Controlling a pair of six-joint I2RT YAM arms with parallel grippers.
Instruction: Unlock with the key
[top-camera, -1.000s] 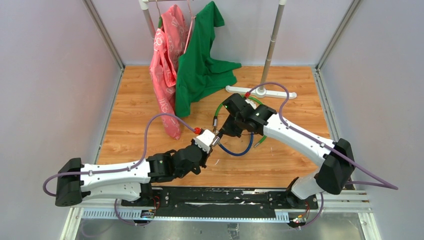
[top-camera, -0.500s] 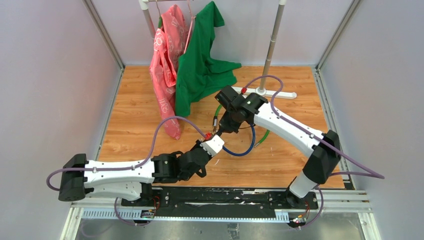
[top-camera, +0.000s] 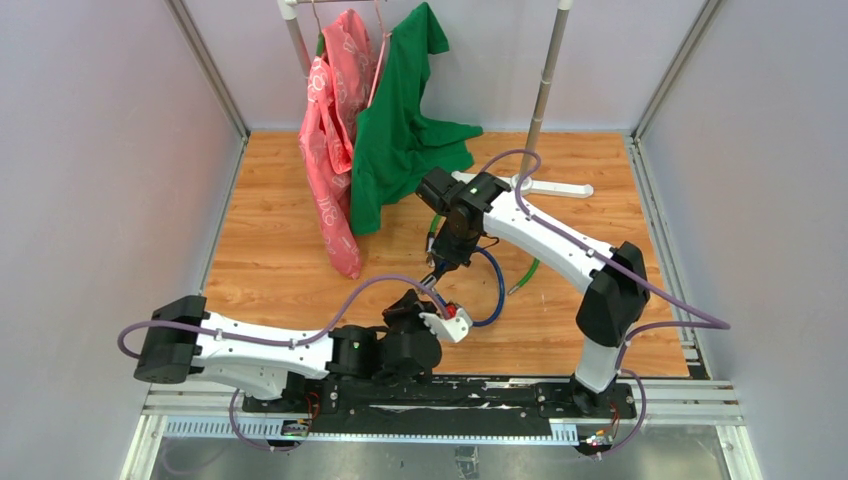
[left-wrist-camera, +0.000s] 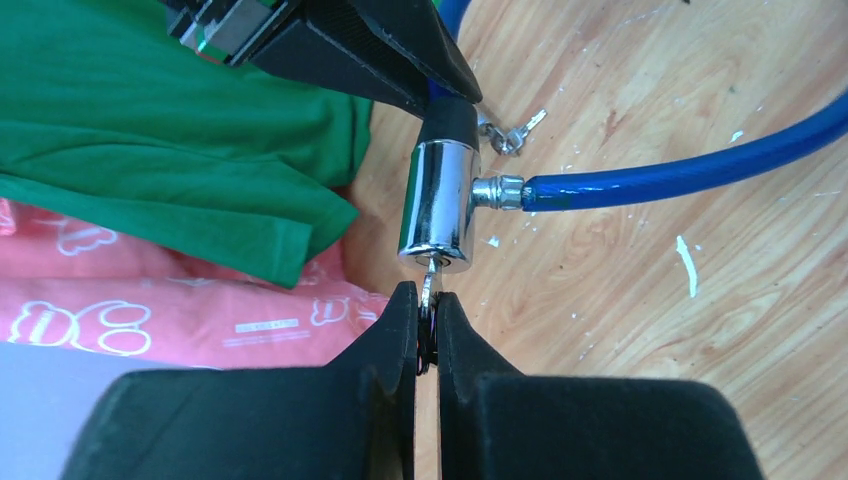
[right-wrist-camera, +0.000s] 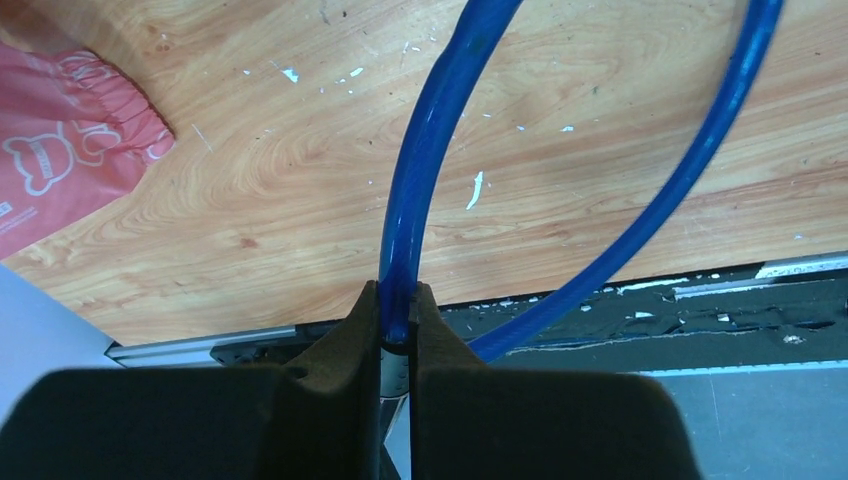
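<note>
Where the left gripper (left-wrist-camera: 425, 305) narrows to a thin slit, its two black fingers pinch the head of the key (left-wrist-camera: 429, 283), whose blade runs into the near face of the chrome lock cylinder (left-wrist-camera: 437, 205). That cylinder hangs nearly level above the wooden table (left-wrist-camera: 700, 320). It is held from its far end by the right gripper (right-wrist-camera: 397, 300), whose jaws are squeezed almost together on the blue cable (right-wrist-camera: 425, 170) just where it meets the lock. From the cylinder's side a metal ferrule takes the cable's other end, and the cable loops away over the boards. A small ring of spare keys (left-wrist-camera: 512, 130) lies on the table just behind the lock. Farther off, a green shirt (left-wrist-camera: 150, 120) and a pink garment (left-wrist-camera: 160, 310) hang down to the table, and a green cable (top-camera: 527, 270) lies beside the blue loop.
</note>
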